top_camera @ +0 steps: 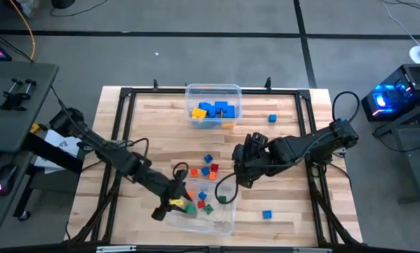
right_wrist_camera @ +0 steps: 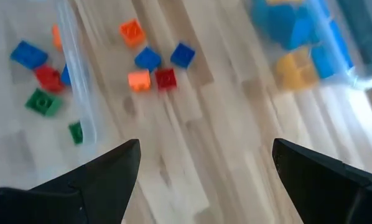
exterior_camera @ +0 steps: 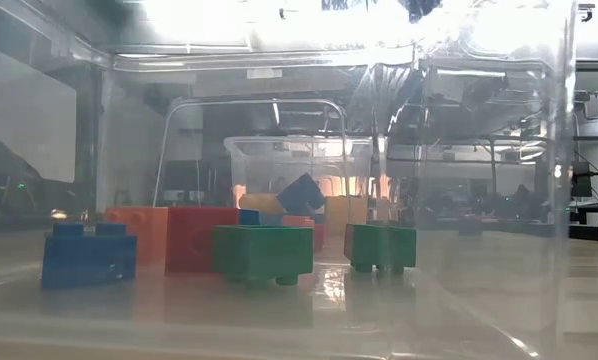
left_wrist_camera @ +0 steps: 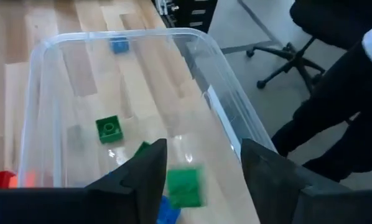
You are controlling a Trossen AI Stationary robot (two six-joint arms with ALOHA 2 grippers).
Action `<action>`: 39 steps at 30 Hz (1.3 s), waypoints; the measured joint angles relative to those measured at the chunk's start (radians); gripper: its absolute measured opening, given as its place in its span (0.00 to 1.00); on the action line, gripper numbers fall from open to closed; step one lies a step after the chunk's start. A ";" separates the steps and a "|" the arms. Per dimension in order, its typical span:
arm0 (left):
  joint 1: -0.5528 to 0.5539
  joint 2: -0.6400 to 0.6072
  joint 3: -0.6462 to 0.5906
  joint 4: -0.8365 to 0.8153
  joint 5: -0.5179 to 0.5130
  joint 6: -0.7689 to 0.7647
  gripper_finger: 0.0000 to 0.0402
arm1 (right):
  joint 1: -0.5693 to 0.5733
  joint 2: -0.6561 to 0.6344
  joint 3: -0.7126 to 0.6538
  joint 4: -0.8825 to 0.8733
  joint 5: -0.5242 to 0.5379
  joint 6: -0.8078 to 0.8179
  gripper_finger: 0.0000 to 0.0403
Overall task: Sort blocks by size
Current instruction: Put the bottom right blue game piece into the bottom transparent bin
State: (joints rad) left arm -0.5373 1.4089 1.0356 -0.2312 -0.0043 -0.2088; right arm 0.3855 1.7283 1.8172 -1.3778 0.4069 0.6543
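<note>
A clear near bin [top_camera: 229,223] holds several tiny blocks [top_camera: 200,204] in green, red, blue and orange; they rest on its floor in the low view [exterior_camera: 262,250]. My left gripper [top_camera: 176,202] is open above this bin. In the left wrist view a blurred green block [left_wrist_camera: 185,186] shows below and between its fingers [left_wrist_camera: 203,149], inside the bin [left_wrist_camera: 204,45]. A clear far bin [top_camera: 232,90] holds larger blue and yellow blocks [top_camera: 211,110]. My right gripper [top_camera: 237,176] is open and empty above the table [right_wrist_camera: 204,152], right of a loose cluster of tiny blocks [right_wrist_camera: 152,62].
Loose tiny blocks lie on the wood: a cluster [top_camera: 207,167] between the bins, one blue block [top_camera: 272,119] at the far right and one blue block [top_camera: 267,214] at the near right. A black frame [top_camera: 126,95] borders the table. A person's dark leg [left_wrist_camera: 335,112] and a chair base [left_wrist_camera: 285,68] show beyond the table's edge.
</note>
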 joint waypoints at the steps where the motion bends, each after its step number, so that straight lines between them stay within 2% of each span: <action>1: 0.009 0.000 0.005 -0.008 0.019 -0.005 0.48 | 0.003 0.000 0.000 -0.018 -0.019 0.012 0.89; 4: 0.044 -0.001 0.038 -0.098 0.058 -0.010 0.53 | 0.034 0.000 0.000 -0.091 -0.073 0.092 0.89; 6: 0.081 -0.014 0.079 -0.242 0.059 0.017 0.55 | 0.068 -0.001 -0.009 -0.126 -0.130 0.194 0.89; 8: 0.130 -0.041 0.107 -0.365 0.039 0.045 0.56 | 0.117 -0.011 -0.057 -0.141 -0.204 0.324 0.89; 11: 0.210 -0.116 0.103 -0.434 -0.002 0.077 0.56 | 0.216 -0.027 -0.188 -0.096 -0.319 0.578 0.89; 13: 0.262 -0.176 0.095 -0.419 -0.025 0.095 0.56 | 0.285 -0.036 -0.304 0.012 -0.409 0.781 0.89; 15: 0.311 -0.233 0.084 -0.393 -0.044 0.108 0.56 | 0.345 -0.038 -0.418 0.203 -0.465 0.992 0.89; 19: 0.383 -0.322 0.052 -0.313 -0.050 0.108 0.56 | 0.411 -0.035 -0.596 0.535 -0.479 1.337 0.89; 21: 0.401 -0.352 0.040 -0.279 -0.054 0.108 0.57 | 0.424 -0.026 -0.643 0.571 -0.479 1.435 0.89; 26: 0.420 -0.369 0.029 -0.271 -0.070 0.105 0.57 | 0.389 -0.013 -0.680 0.474 -0.475 1.529 0.89; 33: 0.404 -0.363 0.029 -0.277 -0.072 0.080 0.57 | 0.323 -0.006 -0.685 0.487 -0.519 1.431 0.89; 39: 0.390 -0.363 0.029 -0.302 -0.128 0.055 0.57 | 0.315 0.044 -0.686 0.520 -0.584 1.405 0.87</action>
State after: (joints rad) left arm -0.1471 1.0461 1.0645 -0.5331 -0.1325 -0.1538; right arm 0.7002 1.7727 1.1310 -0.8574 -0.1767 2.0598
